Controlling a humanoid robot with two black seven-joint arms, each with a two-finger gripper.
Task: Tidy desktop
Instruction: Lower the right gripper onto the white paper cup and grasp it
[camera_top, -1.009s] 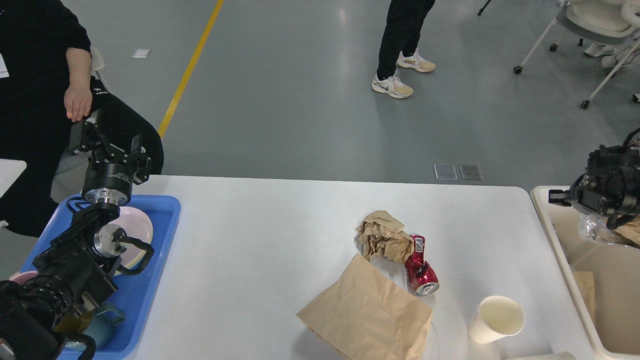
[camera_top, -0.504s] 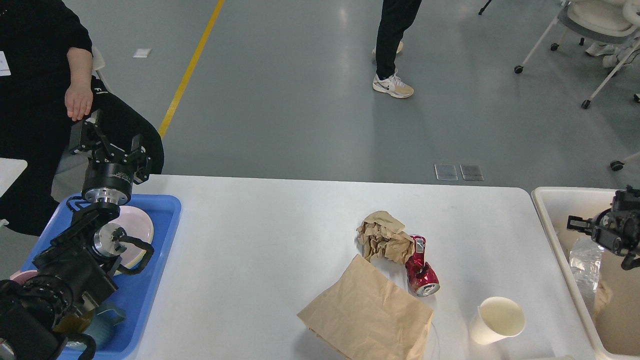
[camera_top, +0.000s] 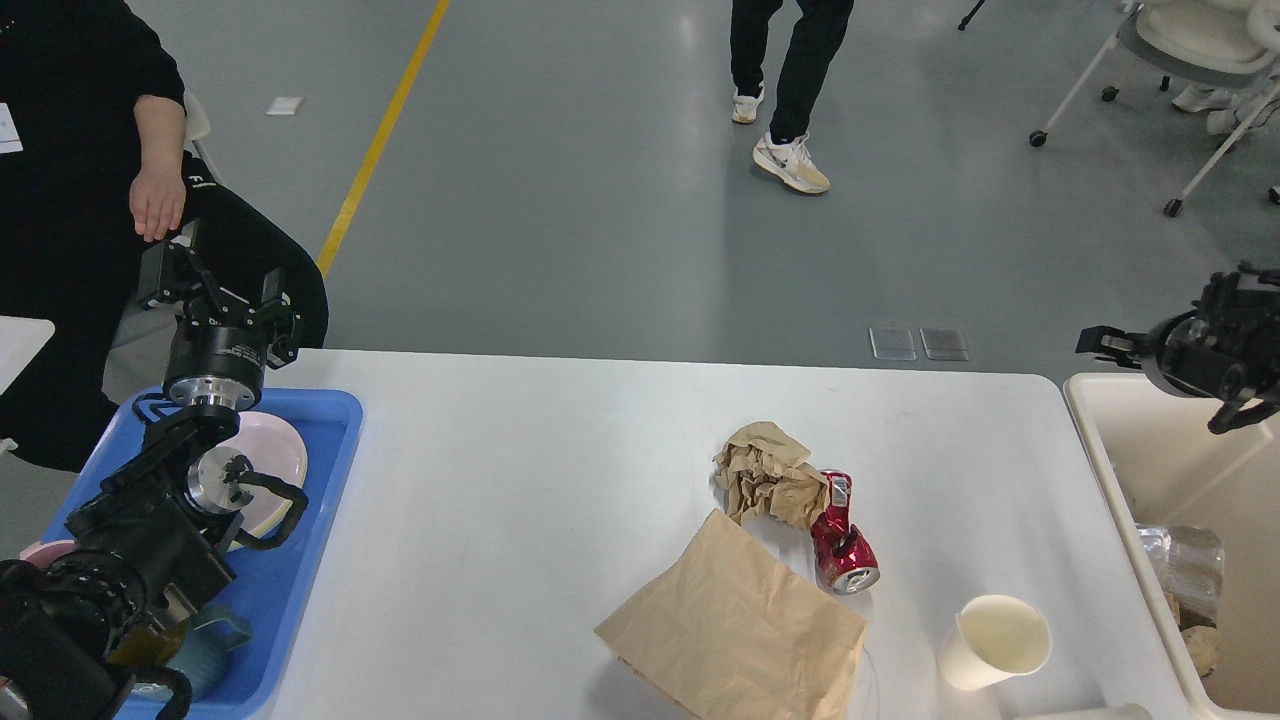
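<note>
- My left gripper (camera_top: 215, 283) is up over the far end of the blue tray (camera_top: 310, 520), fingers spread, holding nothing.
- My right gripper (camera_top: 1100, 342) is above the bin (camera_top: 1105, 450) at the right edge; jaw state — can't tell, seen side-on and dark.
- Desktop (camera_top: 520, 480) fills the middle. On it: crumpled paper (camera_top: 765, 475) touching a crushed red can (camera_top: 842, 535), flat paper bag (camera_top: 735, 625), white cup (camera_top: 995, 640).
- Clear plastic in the bin.

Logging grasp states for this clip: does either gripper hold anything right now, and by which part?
Nothing visibly held. The left gripper stands open above the blue plastic tray; the right gripper, above the cream-white rectangular bin, shows nothing between its fingers, though its state is unclear.
</note>
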